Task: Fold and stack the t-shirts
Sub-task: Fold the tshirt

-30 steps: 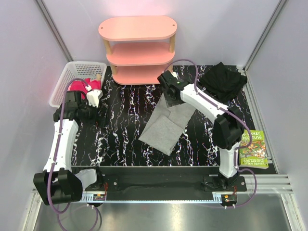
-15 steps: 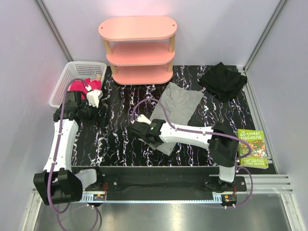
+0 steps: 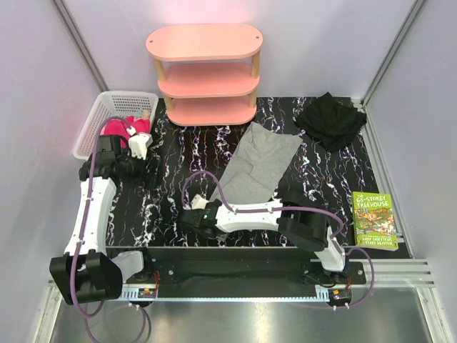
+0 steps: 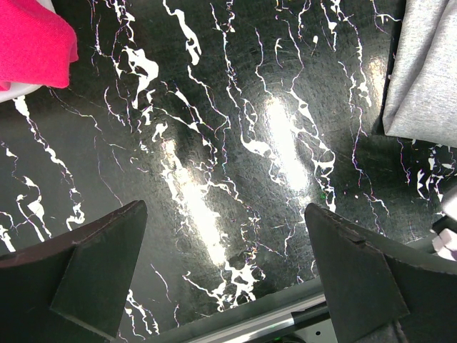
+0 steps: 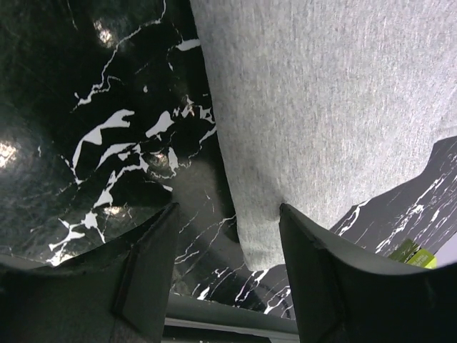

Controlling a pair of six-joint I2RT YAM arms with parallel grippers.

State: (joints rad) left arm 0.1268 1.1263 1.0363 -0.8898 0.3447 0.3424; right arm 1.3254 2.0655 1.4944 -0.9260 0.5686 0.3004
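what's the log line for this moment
left tool: open, above marbled mat | right tool: open, at near corner of grey t-shirt | black t-shirt: crumpled, far right corner

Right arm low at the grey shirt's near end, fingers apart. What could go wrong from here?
1. In the right wrist view, only a narrow corner of the grey t-shirt lies between the fingers of the right gripper. Closing may miss it or pinch just one layer.
2. The shirt lies skewed with a crease, so a pull could drag or bunch it rather than fold it.
3. The right arm's purple cable loops near the cloth and might snag it.
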